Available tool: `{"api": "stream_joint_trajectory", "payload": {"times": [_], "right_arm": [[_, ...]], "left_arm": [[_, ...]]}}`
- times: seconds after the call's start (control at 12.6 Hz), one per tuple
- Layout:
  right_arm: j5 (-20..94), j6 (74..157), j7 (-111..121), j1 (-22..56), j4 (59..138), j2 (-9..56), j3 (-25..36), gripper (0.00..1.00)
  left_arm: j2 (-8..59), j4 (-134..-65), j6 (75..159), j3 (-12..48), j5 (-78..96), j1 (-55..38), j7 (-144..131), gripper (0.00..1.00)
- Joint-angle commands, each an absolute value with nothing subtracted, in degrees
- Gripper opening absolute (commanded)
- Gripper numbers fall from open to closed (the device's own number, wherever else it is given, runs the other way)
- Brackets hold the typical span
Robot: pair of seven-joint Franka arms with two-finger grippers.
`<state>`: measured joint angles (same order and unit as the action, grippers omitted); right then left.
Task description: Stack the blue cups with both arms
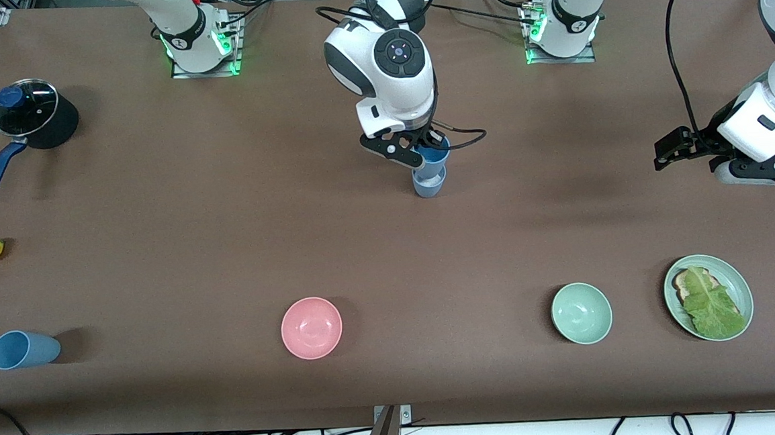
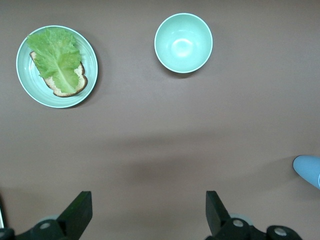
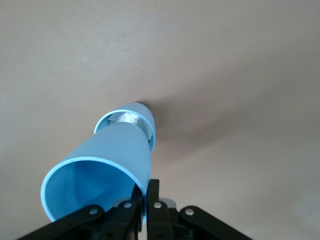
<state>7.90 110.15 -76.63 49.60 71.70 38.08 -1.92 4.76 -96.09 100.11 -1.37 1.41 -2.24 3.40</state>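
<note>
Right gripper (image 1: 422, 149) pinching the rim of a sky-blue cup (image 1: 432, 158), fingers pressed tight on the wall, one inside and one outside, probably so the cup hangs straight and its narrow base can slide down. Held cup partly seated in the greyer cup (image 1: 428, 183), which stands upright mid-table with a whitish inside, as seen from the right wrist (image 3: 131, 120); seemingly the last stretch of nesting, not yet released. Left gripper (image 1: 682, 145) hanging idle over bare table at the left arm's end, fingers (image 2: 77, 212) spread wide, holding nothing, likely parked clear of the stacking spot. Another blue cup (image 1: 22, 349) lying on its side near the front edge at the right arm's end, well apart from the stack. Pink bowl (image 1: 311, 328) and green bowl (image 1: 582, 312) sitting nearer the camera, untouched. No brand, label or readable writing anywhere; only small unreadable marks on the arm bases.
</note>
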Motion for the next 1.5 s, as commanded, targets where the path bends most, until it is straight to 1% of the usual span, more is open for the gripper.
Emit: {"api": "stream_joint_trajectory", "payload": {"times": [0.0, 0.24, 0.32, 0.4, 0.47, 0.79, 1.03, 1.19, 1.27, 1.42], "right_arm": [[6.86, 111.09, -76.64, 49.48, 69.7, 39.81, -2.11, 0.0], [6.86, 111.09, -76.38, 49.22, 69.44, 39.73, -1.93, 0.0], [6.86, 111.09, -76.38, 49.04, 69.43, 39.73, -1.85, 0.3], [6.86, 110.92, -76.38, 48.96, 69.35, 39.47, -1.85, 0.67], [6.94, 110.4, -76.38, 48.69, 69.26, 39.2, -1.76, 0.82], [7.03, 107.68, -73.32, 45.71, 69.17, 37.36, -1.32, 0.99], [7.47, 99.61, -55.88, 38.79, 69.52, 32.45, -1.41, 0.99], [7.56, 93.01, -44.0, 34.04, 71.71, 28.24, -0.1, 0.99], [7.65, 92.12, -38.12, 33.32, 74.85, 25.17, 2.17, 0.99], [7.73, 92.81, -30.79, 33.31, 83.11, 17.7, 6.93, 0.99]], "left_arm": [[5.45, -94.31, 98.7, -1.49, 0.26, -2.55, 4.13, 1.0], [5.45, -94.31, 98.61, -1.49, 0.26, -2.55, 4.13, 1.0], [5.45, -94.31, 98.61, -1.41, 0.26, -2.55, 4.13, 1.0], [5.45, -94.31, 98.7, -1.41, 0.26, -2.55, 4.13, 1.0], [5.45, -94.31, 98.61, -1.41, 0.26, -2.55, 4.13, 1.0], [5.45, -94.31, 98.61, -1.41, 0.26, -2.55, 4.13, 1.0], [5.45, -94.31, 98.7, -1.41, 0.26, -2.55, 4.13, 1.0], [5.45, -94.31, 98.7, -1.41, 0.26, -2.55, 4.13, 1.0], [5.45, -94.31, 98.7, -1.41, 0.26, -2.55, 4.13, 1.0], [5.45, -94.31, 98.7, -1.41, 0.26, -2.55, 4.13, 1.0]]}}
